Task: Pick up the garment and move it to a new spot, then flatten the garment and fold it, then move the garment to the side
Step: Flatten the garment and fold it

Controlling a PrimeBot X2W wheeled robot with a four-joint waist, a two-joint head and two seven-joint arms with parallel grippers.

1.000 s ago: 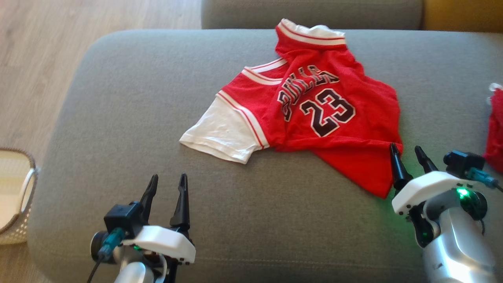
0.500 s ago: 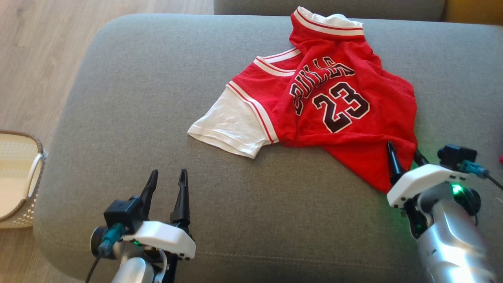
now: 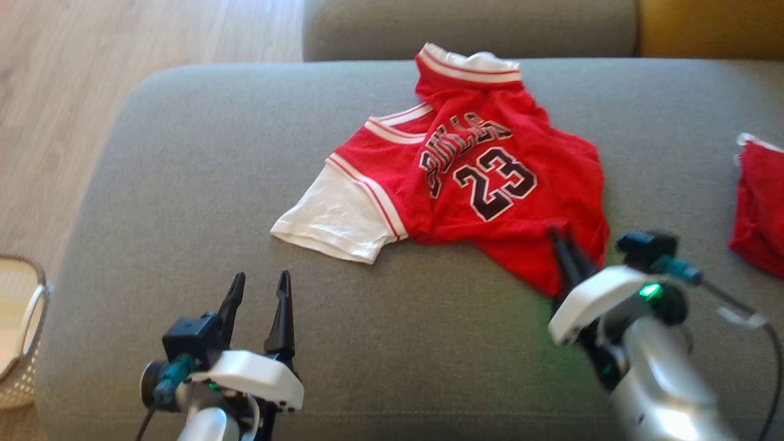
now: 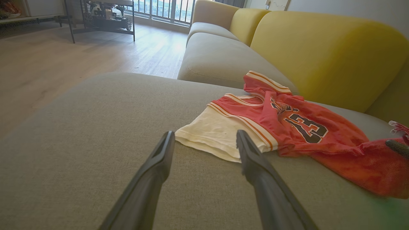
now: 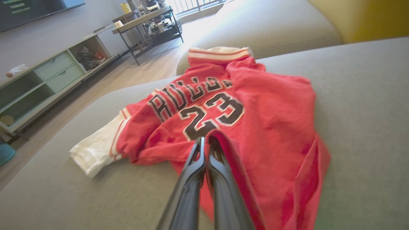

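The crumpled red mesh jersey with white sleeves and a black 23 [image 3: 490,177] lies on the grey fabric sofa cushion [image 3: 184,184]. The right gripper [image 5: 205,140] is clenched on a raised fold of its near hem. The left gripper [image 3: 260,283] hovers with its jaws spread, short of the white sleeve.

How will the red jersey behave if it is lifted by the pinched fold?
Probably floppy: the red jersey lies wrinkled, and a fold rises limply in the shut right end effector. Likely light, since the fabric looks thin. The white sleeve would probably hang and drag across the sofa cushion.
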